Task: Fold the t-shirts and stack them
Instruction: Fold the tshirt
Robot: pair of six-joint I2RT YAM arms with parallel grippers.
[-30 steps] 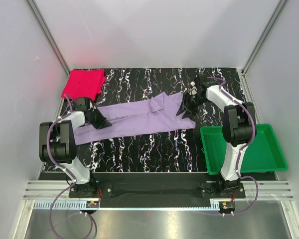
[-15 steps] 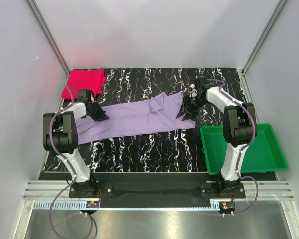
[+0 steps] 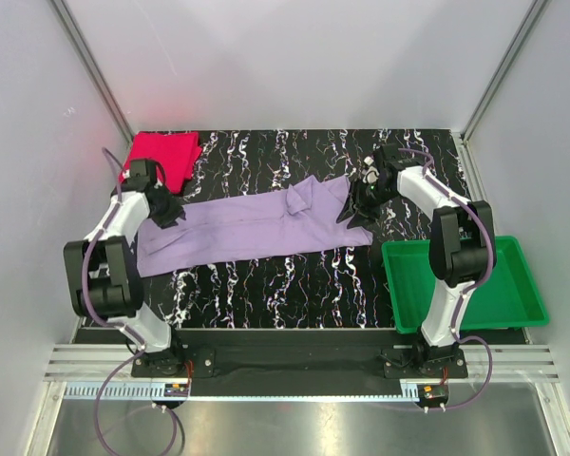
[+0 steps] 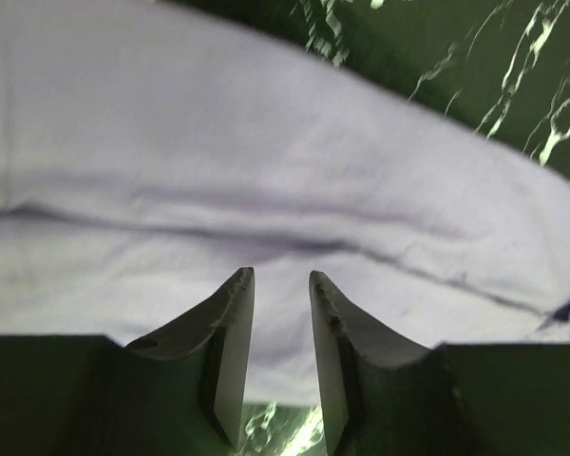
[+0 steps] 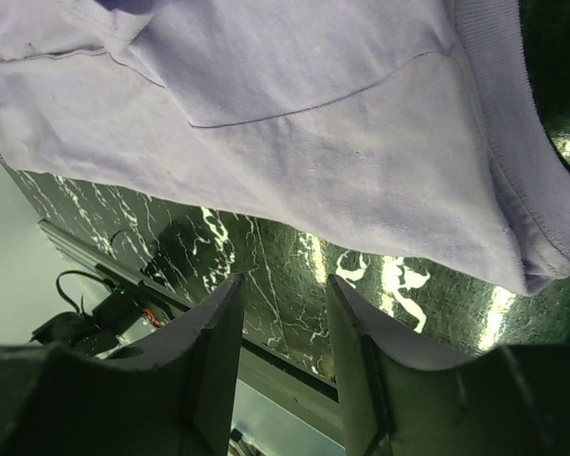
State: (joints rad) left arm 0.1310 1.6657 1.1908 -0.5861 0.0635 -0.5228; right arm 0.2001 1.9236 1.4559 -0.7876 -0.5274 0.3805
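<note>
- The purple shirt (image 3: 256, 226) lies flat in the middle of the surface (image 3: 266, 285). It is pulled out long, from the left side to the right side.
- One short sleeve is flipped up near the middle of its far edge.
- The pink shirt (image 3: 161, 157) is a folded square in the far left corner. It sits near the left end of the purple shirt.
- The left hand (image 3: 161, 211) is at the left end of the purple shirt, between the two shirts. In its own view, the left hand (image 4: 280, 285) is open just a little, with nothing in the thin gap. The purple shirt (image 4: 285, 171) fills most of that view.
- The right hand (image 3: 353, 209) is at the right end of the purple shirt. In its own view, the right hand (image 5: 283, 285) is partly open and holds nothing. The black, shiny surface (image 5: 294, 256) shows in the gap, and the hem of the purple shirt (image 5: 342, 123) lies just past the tips.
- A green tray (image 3: 527, 294) sits at the near right, beside the right arm and close to the right end of the purple shirt.
</note>
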